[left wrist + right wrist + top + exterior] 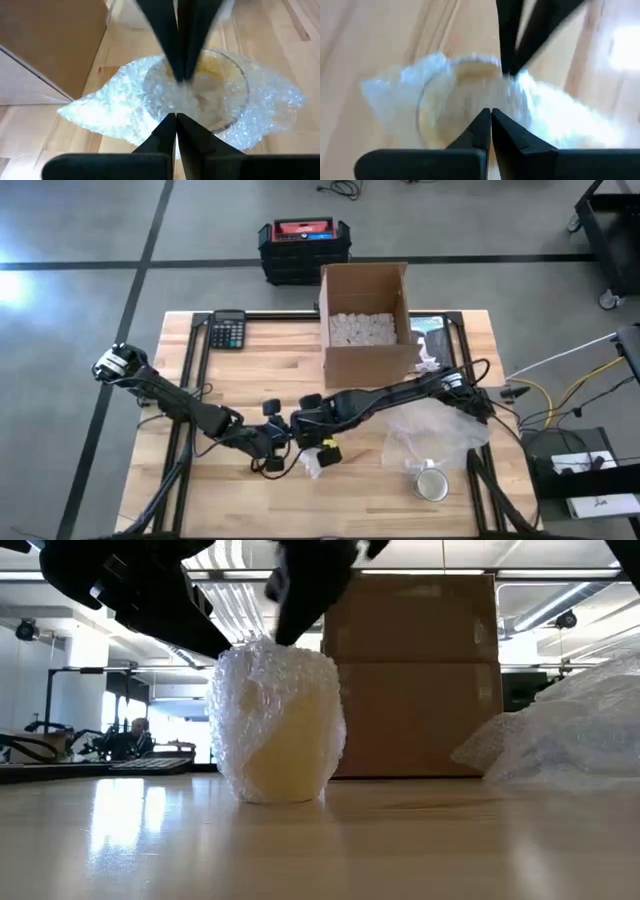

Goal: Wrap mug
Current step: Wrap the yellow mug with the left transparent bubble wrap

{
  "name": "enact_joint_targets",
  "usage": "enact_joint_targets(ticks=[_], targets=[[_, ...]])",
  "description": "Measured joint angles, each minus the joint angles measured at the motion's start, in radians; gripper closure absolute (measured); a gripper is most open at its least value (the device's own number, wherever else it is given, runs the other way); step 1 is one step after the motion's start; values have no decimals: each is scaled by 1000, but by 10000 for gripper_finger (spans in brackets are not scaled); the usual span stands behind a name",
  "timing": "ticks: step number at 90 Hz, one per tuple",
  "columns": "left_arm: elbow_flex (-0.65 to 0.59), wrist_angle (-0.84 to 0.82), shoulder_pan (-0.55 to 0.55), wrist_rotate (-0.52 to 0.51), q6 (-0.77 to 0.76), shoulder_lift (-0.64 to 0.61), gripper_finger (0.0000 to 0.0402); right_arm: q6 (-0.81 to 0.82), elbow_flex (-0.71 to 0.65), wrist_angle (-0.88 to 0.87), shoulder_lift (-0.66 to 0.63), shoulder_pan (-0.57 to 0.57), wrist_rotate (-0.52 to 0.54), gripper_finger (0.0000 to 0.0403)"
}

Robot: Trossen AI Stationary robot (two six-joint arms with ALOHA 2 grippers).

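Bubble-wrapped mug (277,725) upright mid-counter (260,370); left pincer (176,117) and right pincer (490,112) both pressed together on wrap at its rim. Box (365,320), calculator (227,330), loose wrap (440,430), second mug (432,482) nearby.

Wooden bench (250,370), bubble-wrapped mug (277,725) upright near front, open cardboard box (365,325) at back, calculator (228,331), loose bubble wrap (445,430), second mug (432,483)

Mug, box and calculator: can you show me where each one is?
Mug (280,730), low view, the middle of its bubble-wrapped side.
Box (365,355), high view, its front wall.
Calculator (228,331), high view, its keypad.
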Motion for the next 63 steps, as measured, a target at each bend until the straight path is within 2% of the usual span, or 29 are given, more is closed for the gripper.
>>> enact_joint_targets(ticks=[15,35,63], targets=[[0,0,0,2,0,0,402,44,-33,-38,-33,-5,41,403],[0,0,0,2,0,0,402,35,-132,186,-23,-1,37,403],[0,2,0,2,0,0,402,74,-265,366,30,-1,38,403]])
